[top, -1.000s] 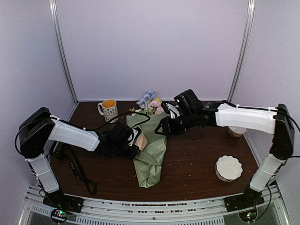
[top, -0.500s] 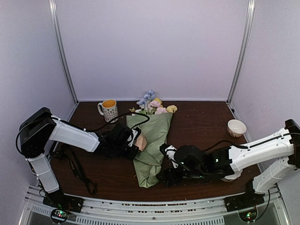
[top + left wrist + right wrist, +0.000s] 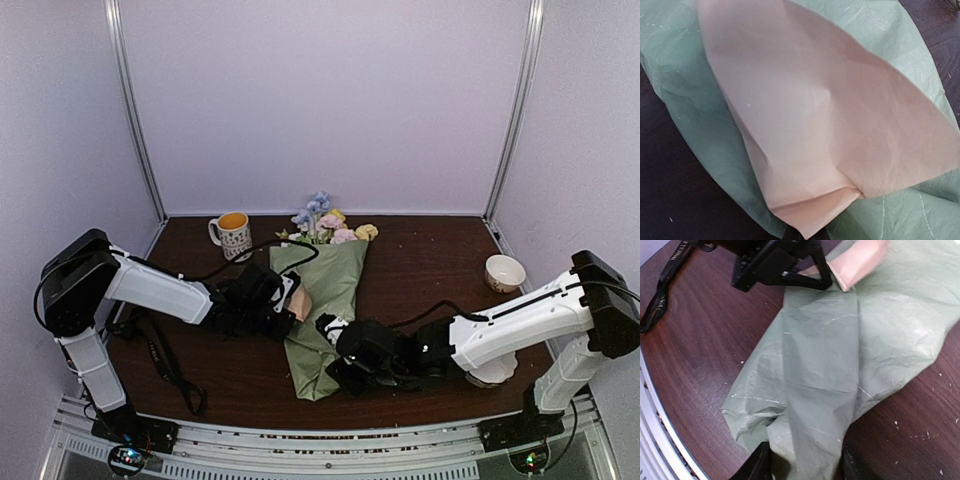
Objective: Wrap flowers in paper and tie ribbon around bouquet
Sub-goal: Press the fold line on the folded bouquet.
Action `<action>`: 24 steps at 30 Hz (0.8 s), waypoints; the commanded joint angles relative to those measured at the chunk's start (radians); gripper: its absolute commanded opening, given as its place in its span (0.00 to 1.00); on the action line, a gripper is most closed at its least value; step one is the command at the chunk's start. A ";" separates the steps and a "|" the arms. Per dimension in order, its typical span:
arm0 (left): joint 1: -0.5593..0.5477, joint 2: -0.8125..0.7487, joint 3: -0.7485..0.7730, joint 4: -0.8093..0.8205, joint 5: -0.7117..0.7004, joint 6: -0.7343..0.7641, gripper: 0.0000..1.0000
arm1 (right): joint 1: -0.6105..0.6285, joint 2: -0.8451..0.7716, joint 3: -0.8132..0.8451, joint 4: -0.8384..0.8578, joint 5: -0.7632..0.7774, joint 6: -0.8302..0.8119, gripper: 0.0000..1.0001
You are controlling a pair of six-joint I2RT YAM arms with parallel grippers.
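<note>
The bouquet (image 3: 325, 305) lies on the table, a green paper (image 3: 840, 350) cone with the pastel flowers (image 3: 325, 225) sticking out of its far, wide end. My left gripper (image 3: 290, 300) is at the cone's left edge, shut on a peach-coloured fold of the paper (image 3: 815, 125); in the right wrist view its black fingers (image 3: 790, 270) pinch that fold. My right gripper (image 3: 802, 465) is at the narrow near end, one finger on each side and not yet gripping the crumpled paper. The black ribbon (image 3: 165, 360) lies loose on the table to the left, its lettered end (image 3: 662, 287) visible.
A patterned mug (image 3: 233, 235) stands at the back left, close to the flowers. A small bowl (image 3: 505, 272) sits at the far right. A white bowl (image 3: 492, 378) is partly hidden under my right arm. The dark wooden table (image 3: 430, 260) ends in a metal rail at the front.
My right arm left the flower end, swung to the front of the table and moved left onto the cone's narrow end, its jaws closing around it. The left arm and the bouquet stayed put.
</note>
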 commanded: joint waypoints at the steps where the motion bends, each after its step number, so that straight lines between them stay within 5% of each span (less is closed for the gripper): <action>1: 0.012 0.017 -0.004 0.003 -0.012 -0.006 0.00 | 0.007 0.010 0.020 -0.098 0.095 -0.009 0.42; 15: 0.033 0.032 0.014 -0.005 0.000 0.003 0.00 | 0.068 -0.003 -0.048 -0.178 0.142 -0.045 0.00; 24: 0.047 0.052 0.019 0.005 0.014 0.007 0.00 | 0.204 0.069 0.007 -0.313 0.237 -0.182 0.00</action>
